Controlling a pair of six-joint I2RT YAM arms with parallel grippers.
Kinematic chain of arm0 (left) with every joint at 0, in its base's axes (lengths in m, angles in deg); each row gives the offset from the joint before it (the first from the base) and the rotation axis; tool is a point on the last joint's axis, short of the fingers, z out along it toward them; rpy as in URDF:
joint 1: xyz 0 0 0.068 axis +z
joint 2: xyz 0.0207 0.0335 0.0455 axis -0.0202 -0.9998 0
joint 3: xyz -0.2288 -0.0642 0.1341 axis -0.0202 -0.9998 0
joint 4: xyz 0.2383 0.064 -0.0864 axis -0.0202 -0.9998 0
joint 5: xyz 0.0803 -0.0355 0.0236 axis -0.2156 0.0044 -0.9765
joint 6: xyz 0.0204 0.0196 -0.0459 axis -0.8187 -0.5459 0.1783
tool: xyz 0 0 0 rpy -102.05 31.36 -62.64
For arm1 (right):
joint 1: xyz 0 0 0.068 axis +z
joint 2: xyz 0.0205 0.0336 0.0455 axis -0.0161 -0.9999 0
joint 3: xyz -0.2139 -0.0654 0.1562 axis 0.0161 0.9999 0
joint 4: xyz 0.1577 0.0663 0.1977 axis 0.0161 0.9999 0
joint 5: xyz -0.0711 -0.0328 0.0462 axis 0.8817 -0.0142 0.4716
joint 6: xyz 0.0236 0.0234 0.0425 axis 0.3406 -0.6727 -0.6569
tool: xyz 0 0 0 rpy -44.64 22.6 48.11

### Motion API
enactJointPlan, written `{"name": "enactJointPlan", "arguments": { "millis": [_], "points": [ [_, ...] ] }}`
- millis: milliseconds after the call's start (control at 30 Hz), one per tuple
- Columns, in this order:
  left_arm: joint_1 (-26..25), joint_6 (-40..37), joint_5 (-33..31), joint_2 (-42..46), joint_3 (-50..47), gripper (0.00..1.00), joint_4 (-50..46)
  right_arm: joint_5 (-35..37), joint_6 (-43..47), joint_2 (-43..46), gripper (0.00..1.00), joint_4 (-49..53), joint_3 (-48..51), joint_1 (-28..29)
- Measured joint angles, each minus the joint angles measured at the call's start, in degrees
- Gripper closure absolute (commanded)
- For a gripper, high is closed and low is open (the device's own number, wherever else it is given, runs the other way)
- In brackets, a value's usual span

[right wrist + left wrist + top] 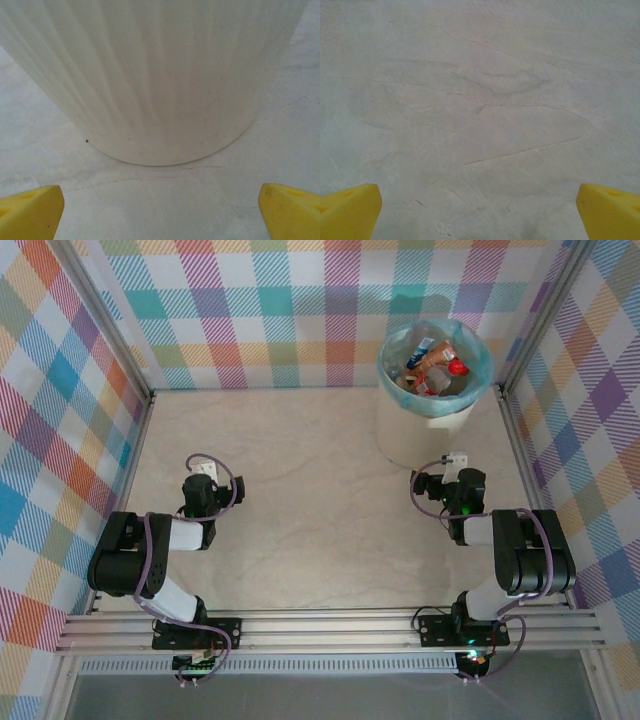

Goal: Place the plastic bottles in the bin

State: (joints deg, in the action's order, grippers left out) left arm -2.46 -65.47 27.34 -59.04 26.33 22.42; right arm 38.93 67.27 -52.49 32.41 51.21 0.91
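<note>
**Two arms over the table (320, 550), bottles in the bin.**
Left gripper (479, 200) hangs above bare tabletop, its yellow fingers (347, 212) spread wide apart. Right gripper (160, 200), likewise spread, faces the foot of the white bin (150, 75) near the far right corner. The plastic bottles (432, 362) lie heaped inside its teal liner (478, 368).

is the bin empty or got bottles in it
Not empty: the top view shows several plastic bottles piled inside the bin, within its teal liner.
</note>
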Motion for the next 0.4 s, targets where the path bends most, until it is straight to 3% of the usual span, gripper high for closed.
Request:
{"name": "enactJointPlan", "arguments": {
  "millis": [400],
  "points": [
    [0.00, -0.59, -0.02, 0.00, 0.02, 0.00, -0.02, 1.90, 0.00, 0.00, 0.00, 0.39, 0.00, 0.00]
  ]
}}
